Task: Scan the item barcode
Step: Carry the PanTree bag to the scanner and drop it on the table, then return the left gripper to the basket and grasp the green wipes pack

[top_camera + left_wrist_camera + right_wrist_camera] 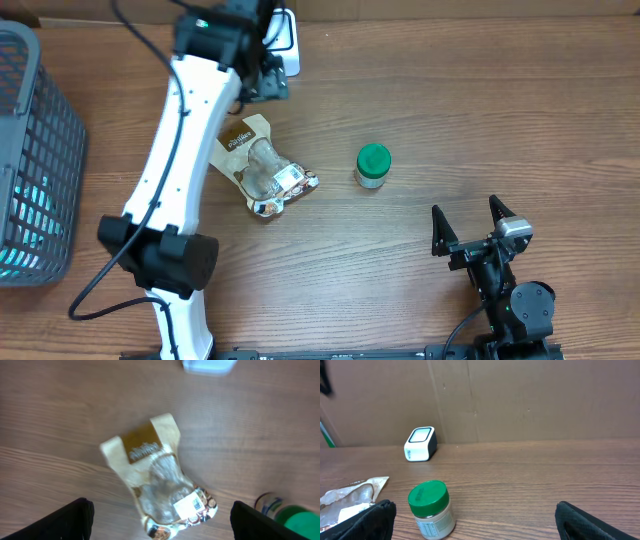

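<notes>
Left gripper (161,519) first, since its wrist cam sits right over the action. Both dark fingers (65,520) show at the bottom corners of that view, spread wide, with nothing pinched between them. It's open and empty.

In that view the snack pouch (155,480) shows in the gap between the fingers, lying flat on the wooden table (60,415) and not touching either finger. Its tan header end points toward the white scanner (207,365) at the top edge of the view. Its clear end, with the white barcode label (189,505) facing up, is the end closest to the fingers.

From overhead, the left gripper hangs near the scanner at the far side of the table. The pouch lies a bit closer to the robot, right beside the white forearm.

Just to the right of the pouch, near it but apart, a green-lidded jar (373,165) stands upright.

Over at the near right side, the right gripper (466,210) has its jaws wide apart too, holding nothing, well apart from both jar and pouch.

A grey mesh basket (30,150) sits at the far left edge.
</notes>
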Controlling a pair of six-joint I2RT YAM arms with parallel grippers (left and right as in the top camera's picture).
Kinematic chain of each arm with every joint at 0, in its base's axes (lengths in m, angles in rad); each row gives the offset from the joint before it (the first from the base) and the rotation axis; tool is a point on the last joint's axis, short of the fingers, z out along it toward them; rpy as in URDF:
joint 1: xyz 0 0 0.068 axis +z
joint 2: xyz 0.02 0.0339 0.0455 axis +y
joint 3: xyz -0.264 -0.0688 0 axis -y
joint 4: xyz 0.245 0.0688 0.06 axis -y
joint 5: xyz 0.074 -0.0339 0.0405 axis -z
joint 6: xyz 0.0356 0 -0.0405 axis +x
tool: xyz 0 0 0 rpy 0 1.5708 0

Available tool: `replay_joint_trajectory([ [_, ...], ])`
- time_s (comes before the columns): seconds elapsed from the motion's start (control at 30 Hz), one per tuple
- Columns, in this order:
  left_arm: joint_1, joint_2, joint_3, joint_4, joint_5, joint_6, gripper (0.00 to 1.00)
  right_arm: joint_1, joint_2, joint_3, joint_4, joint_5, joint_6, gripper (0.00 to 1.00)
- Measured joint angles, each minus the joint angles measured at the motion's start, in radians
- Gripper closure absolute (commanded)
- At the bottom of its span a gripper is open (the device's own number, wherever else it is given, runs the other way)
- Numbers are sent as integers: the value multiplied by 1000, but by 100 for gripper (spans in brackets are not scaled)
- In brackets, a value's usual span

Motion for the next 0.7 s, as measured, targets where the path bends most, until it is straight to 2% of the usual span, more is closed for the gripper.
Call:
replay_joint_trajectory([
  [0.13,76,-24,189,-115,-22,5,8,0,0,0,0,0,0,0],
  [0.23,177,-76,249,-145,-30,8,4,0,0,0,0,0,0,0],
  [0.3,268,-119,262,-145,-31,10,0,0,0,0,0,0,0,0],
  [0.43,492,-187,273,-148,6,11,0,0,0,0,0,0,-1,0],
  [0.7,850,-202,263,-149,134,11,0,0,0,0,0,0,0,0],
])
